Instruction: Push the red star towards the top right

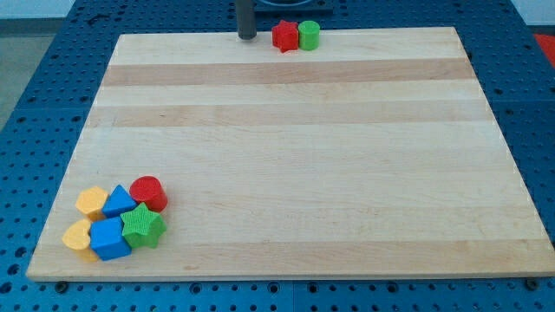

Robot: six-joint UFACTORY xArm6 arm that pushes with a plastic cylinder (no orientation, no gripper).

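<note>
The dark rod's tip (248, 36) stood at the wooden board's (295, 156) top edge, just left of the red star block (284, 35), apart from it. A green cylinder block (309, 35) touched the star's right side. The rod carried no jaws.

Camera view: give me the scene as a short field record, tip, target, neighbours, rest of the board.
tip: my tip at the board's top edge, just left of the red star, small gap visible
target: red star at the top edge, slightly right of centre
neighbour: green cylinder touching the star's right side
cluster: bottom left corner, packed together: red cylinder, blue triangular block, green star, blue block, two yellow blocks
surface: wooden board
</note>
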